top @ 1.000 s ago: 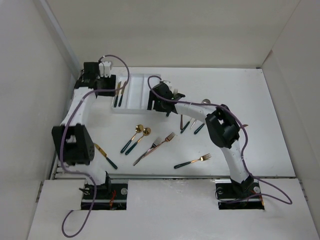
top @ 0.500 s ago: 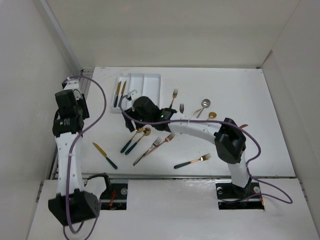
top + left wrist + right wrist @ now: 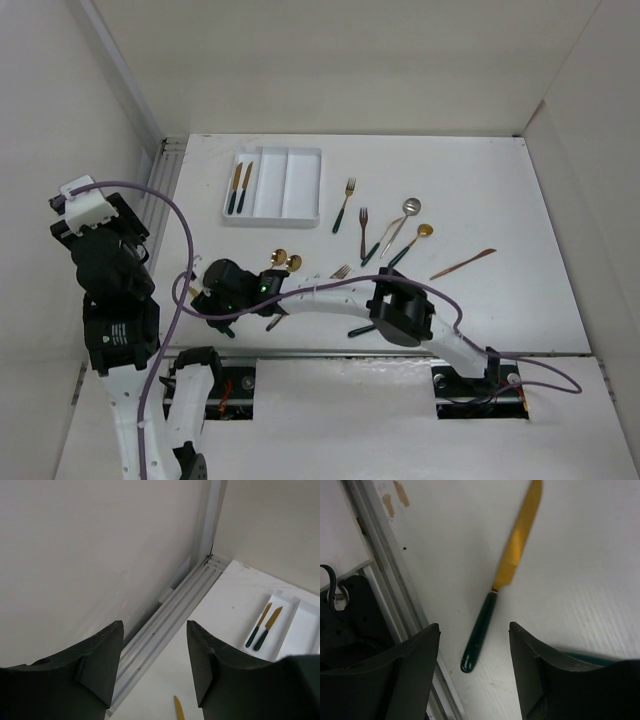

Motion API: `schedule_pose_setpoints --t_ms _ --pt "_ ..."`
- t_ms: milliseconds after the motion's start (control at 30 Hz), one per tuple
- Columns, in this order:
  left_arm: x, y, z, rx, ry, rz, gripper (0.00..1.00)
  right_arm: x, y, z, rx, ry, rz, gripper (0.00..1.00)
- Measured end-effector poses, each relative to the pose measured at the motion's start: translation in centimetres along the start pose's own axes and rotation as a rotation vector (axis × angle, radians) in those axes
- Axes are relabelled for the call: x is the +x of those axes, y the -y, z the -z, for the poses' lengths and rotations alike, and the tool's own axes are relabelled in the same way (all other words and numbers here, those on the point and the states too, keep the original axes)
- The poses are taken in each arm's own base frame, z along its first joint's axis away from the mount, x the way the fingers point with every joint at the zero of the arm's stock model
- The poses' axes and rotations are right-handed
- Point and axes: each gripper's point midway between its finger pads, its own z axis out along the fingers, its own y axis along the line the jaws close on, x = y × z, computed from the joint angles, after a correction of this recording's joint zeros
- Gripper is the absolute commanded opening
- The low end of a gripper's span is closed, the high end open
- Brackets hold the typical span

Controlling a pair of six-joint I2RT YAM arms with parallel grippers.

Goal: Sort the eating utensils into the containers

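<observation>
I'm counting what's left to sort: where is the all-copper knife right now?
In the top view, the all-copper knife lies on the right side of the table, just right of the gold-headed spoon and well away from the tray.

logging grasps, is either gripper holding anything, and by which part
Nothing is held. The left gripper is open and empty; the right gripper is open above the gold-bladed, dark-green-handled knife lying on the white table.

Your knife (image 3: pixel 506 567): gold blade, dark green handle. Tray (image 3: pixel 303 185) white, bench (image 3: pixel 500 200) white, cable (image 3: pixel 150 190) purple.
</observation>
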Motion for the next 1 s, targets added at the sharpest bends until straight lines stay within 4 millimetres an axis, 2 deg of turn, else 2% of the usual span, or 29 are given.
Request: schedule_pose_setpoints --t_ms 67,167,333,533,567,667,800,833,1000 --pt "-0.9 -0.3 0.5 -0.009 0.027 0.013 0.5 0.5 -1.1 -0.9 -0.011 -0.007 0.008 0.61" --pt "-0.7 -0.5 0.3 -0.022 0.018 0.008 0.5 0.8 -2.1 -2.2 -0.01 -0.011 0.015 0.58" --pt "0.1 -0.1 -0.8 -0.026 -0.022 -0.015 0.5 2.9 -1.7 -3.6 0.044 -0.05 0.014 0.55" --pt "0.5 0.3 -1.2 -0.015 -0.038 -0.021 0.5 3.1 -0.5 -3.8 0.124 -0.049 -0.015 0.42" --pt "0.5 0.3 -1.2 -0.013 -0.038 -0.021 0.5 3.0 -0.4 -3.8 0.135 -0.046 -0.019 0.36" --pt "0.5 0.3 -1.2 -0.014 -0.038 -0.021 0.51 2.7 0.1 -4.1 0.174 -0.038 -0.022 0.27" --pt "0.4 0.2 -1.0 -0.014 -0.033 -0.021 0.51 2.3 0.6 -4.7 0.233 -0.015 -0.02 0.1" --pt "0.3 0.2 -1.0 -0.014 -0.031 -0.021 0.51 2.3 0.6 -4.7 0.243 -0.013 -0.018 0.01" --pt "0.2 0.3 -0.8 -0.008 -0.024 -0.019 0.53 2.2 0.3 -4.8 0.244 -0.007 -0.017 0.0"
